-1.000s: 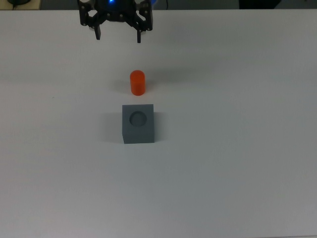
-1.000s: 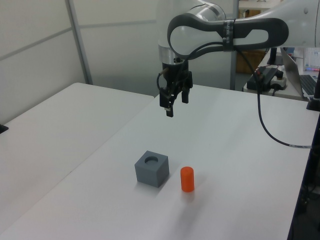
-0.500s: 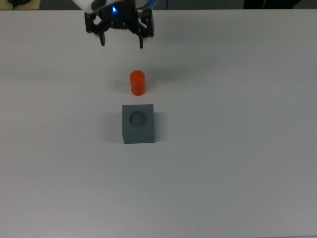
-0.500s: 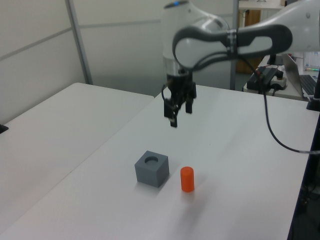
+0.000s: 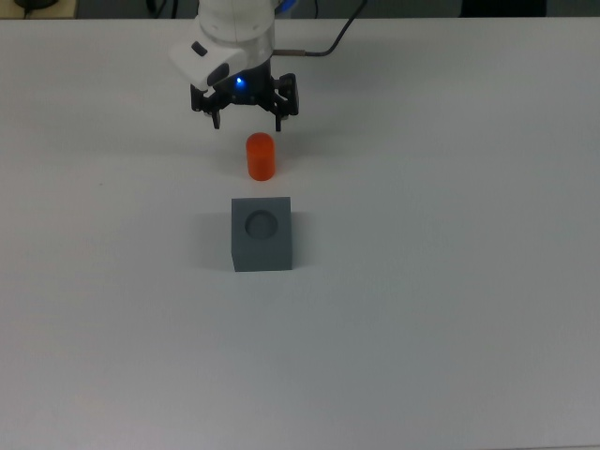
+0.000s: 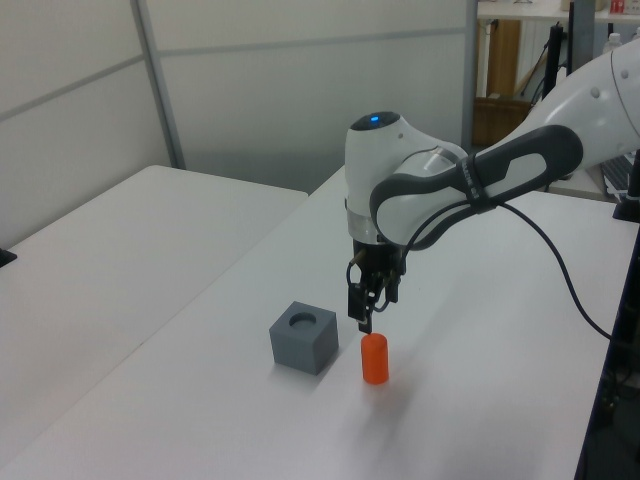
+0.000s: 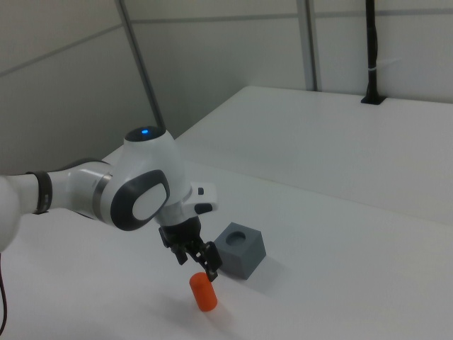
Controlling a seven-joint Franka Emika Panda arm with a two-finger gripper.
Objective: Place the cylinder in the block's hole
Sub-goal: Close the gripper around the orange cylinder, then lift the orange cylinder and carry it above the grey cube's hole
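Approach step: my tool hangs wide open just over the cylinder — next, straddle and close.

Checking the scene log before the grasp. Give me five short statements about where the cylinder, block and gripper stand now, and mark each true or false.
1. The orange cylinder stands upright on the white table. True.
2. The cylinder already sits in the hole of the grey block. False: the hole is empty and the cylinder stands apart from the block.
3. The gripper has its jaws open. True.
4. The gripper is clamped on the cylinder. False: it hovers just above it and holds nothing.
5. In the left view, the block lies on the cylinder's right. False: it lies on the left view's left.
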